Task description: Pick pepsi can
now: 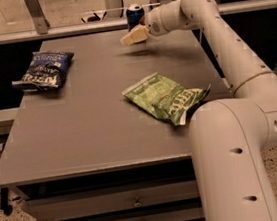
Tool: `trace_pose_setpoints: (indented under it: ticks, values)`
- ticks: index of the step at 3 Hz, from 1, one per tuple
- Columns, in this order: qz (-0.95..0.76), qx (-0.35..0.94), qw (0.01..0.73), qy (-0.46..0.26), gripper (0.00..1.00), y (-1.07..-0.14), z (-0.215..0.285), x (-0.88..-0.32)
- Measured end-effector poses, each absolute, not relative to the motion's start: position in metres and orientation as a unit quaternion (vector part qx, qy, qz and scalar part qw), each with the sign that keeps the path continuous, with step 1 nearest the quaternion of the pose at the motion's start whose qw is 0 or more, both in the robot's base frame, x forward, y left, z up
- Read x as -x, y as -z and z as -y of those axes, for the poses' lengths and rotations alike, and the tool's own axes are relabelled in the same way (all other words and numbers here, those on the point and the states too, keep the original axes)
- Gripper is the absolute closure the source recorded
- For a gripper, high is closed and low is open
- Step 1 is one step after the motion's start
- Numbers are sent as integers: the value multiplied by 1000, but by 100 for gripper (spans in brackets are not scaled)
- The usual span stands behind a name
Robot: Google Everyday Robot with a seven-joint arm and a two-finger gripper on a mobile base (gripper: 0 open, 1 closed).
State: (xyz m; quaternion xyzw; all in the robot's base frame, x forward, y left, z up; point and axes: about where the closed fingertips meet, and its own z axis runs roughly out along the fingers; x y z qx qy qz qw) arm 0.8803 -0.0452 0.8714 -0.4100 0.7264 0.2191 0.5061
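The pepsi can [135, 14] is a small dark blue can with a silver top. It stands upright at the far edge of the grey table [90, 123], partly hidden by my arm. My gripper [133, 36] with cream fingers hovers just in front of and slightly left of the can, above the table's far part. It holds nothing that I can see.
A dark blue chip bag [44, 70] lies at the table's left side. A green chip bag [166, 98] lies right of centre, near my arm's base [236, 166]. A rail [68, 29] runs behind the table. Drawers [134, 202] sit below the front edge.
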Motion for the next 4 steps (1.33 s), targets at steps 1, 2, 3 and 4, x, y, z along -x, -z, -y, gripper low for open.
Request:
trace_pose_setpoints:
  ticks: [1, 2, 3, 4]
  values:
    - [-723, 416, 510, -210, 40, -872, 43, -888]
    - [-718, 429, 512, -197, 64, -880, 48, -887]
    - [-713, 441, 508, -199, 87, -899, 54, -872]
    - [-705, 453, 493, -235, 100, -927, 56, -831]
